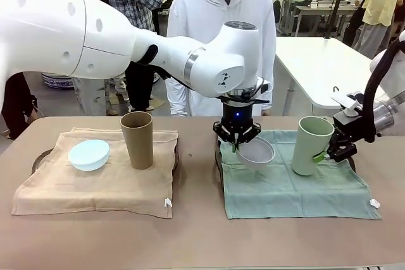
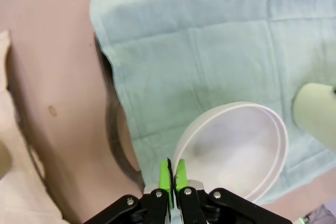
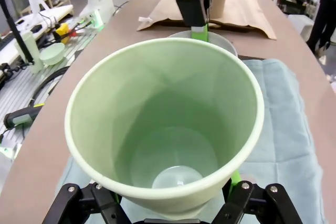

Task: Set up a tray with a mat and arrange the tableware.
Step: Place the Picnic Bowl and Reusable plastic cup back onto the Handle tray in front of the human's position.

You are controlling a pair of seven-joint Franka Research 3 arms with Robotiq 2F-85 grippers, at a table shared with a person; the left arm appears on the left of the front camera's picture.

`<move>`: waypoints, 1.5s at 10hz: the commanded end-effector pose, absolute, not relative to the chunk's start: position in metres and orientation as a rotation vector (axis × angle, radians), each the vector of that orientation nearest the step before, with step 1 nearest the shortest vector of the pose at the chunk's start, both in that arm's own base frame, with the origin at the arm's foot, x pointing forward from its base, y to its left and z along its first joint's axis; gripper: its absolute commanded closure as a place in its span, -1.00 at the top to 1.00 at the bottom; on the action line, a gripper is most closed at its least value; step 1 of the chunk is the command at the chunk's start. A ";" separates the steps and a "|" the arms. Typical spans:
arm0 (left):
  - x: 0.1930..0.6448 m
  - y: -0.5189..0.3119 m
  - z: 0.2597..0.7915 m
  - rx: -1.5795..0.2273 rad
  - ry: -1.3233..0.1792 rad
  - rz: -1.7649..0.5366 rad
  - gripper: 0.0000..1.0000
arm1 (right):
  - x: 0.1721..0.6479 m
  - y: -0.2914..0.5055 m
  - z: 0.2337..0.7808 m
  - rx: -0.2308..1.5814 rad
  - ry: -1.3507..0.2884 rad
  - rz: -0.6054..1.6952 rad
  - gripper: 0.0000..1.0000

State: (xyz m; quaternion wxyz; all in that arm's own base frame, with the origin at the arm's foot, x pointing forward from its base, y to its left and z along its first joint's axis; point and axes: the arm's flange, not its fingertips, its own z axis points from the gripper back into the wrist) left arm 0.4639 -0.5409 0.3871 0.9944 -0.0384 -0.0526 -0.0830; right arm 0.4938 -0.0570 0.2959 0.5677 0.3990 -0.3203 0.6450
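jaws: left gripper pinched on rim of white bowl, right gripper wide around green cup | where: both over green mat, right tilted | done: blue bowl, brown cup on tan mat | left: set these two down

I count two bowls: a pale blue bowl and a white bowl. I count two cups: a brown cup and a green cup. Two cloth mats: a tan mat and a green mat.
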 end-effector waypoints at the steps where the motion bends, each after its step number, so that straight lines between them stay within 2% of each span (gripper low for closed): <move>1: 0.470 -0.546 0.378 -0.111 -0.115 -0.192 -0.91 | 0.505 -0.057 0.289 0.938 -0.830 1.482 0.71; 5: 0.472 -0.554 0.363 -0.152 -0.094 -0.185 -0.91 | 0.506 -0.055 0.283 0.950 -0.836 1.468 0.71; 6: 0.473 -0.554 0.361 -0.160 -0.090 -0.181 -0.67 | 0.505 -0.055 0.283 0.949 -0.831 1.469 0.71; 7: 0.472 -0.554 0.363 -0.173 -0.082 -0.178 0.28 | 0.504 -0.054 0.284 0.954 -0.821 1.473 1.00; 8: 0.472 -0.553 0.364 -0.174 -0.078 -0.176 0.53 | 0.503 -0.054 0.286 0.943 -0.796 1.481 1.00; 9: 0.472 -0.552 0.365 -0.172 -0.073 -0.172 0.35 | 0.500 -0.054 0.288 0.924 -0.755 1.478 1.00; 10: 0.472 -0.551 0.367 -0.167 -0.063 -0.172 1.00 | 0.494 -0.051 0.294 0.889 -0.691 1.495 1.00; 11: 0.471 -0.549 0.370 -0.159 -0.064 -0.168 0.75 | 0.489 -0.050 0.301 0.861 -0.625 1.509 1.00; 12: 0.469 -0.547 0.376 -0.165 -0.075 -0.176 1.00 | 0.486 -0.052 0.309 0.811 -0.579 1.509 1.00; 14: 0.463 -0.543 0.387 -0.194 -0.124 -0.208 1.00 | 0.487 -0.068 0.323 0.724 -0.563 1.485 1.00; 15: 0.462 -0.538 0.391 -0.212 -0.138 -0.215 0.66 | 0.488 -0.074 0.327 0.692 -0.565 1.464 1.00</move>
